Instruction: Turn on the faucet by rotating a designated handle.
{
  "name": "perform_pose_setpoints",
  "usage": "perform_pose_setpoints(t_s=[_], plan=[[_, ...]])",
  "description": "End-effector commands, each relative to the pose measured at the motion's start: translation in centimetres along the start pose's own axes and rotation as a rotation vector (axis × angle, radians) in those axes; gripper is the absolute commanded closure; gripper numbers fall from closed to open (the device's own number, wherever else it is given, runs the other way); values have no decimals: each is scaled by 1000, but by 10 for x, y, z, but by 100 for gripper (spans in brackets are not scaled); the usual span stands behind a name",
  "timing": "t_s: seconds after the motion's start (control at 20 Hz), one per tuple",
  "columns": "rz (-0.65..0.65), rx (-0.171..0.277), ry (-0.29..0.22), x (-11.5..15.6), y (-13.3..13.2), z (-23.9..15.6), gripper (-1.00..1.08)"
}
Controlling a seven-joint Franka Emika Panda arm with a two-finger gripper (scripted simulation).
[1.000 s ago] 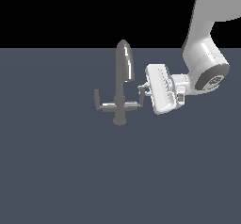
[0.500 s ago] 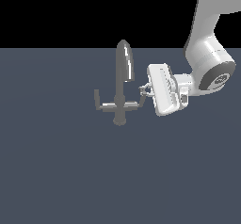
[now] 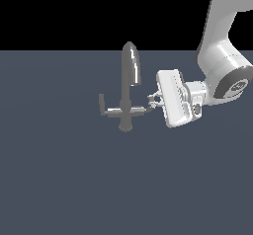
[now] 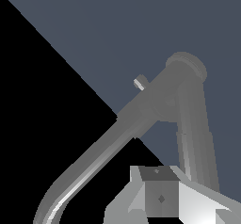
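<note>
Exterior view — tool has drifted rightward, handle turned.

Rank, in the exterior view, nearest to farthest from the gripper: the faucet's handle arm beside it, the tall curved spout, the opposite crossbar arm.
1. The short grey L-shaped handle, right at the gripper.
2. The tall grey curved metal spout, at the faucet's middle.
3. The opposite grey crossbar arm, on the exterior view's left.

I'm seeing the faucet standing on the floor, its handle reaching right up to my gripper.
</note>
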State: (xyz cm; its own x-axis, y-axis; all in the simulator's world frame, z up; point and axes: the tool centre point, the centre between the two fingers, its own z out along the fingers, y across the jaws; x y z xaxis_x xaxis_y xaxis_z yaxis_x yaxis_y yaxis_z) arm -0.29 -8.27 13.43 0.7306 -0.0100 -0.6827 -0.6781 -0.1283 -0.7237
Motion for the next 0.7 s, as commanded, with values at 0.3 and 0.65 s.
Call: perform_pose_setpoints(t_s=[0.3, 0.65], plan=[[-1, -1, -5, -4, 23, 0, 108], [18, 2, -13, 9, 66, 3, 108]])
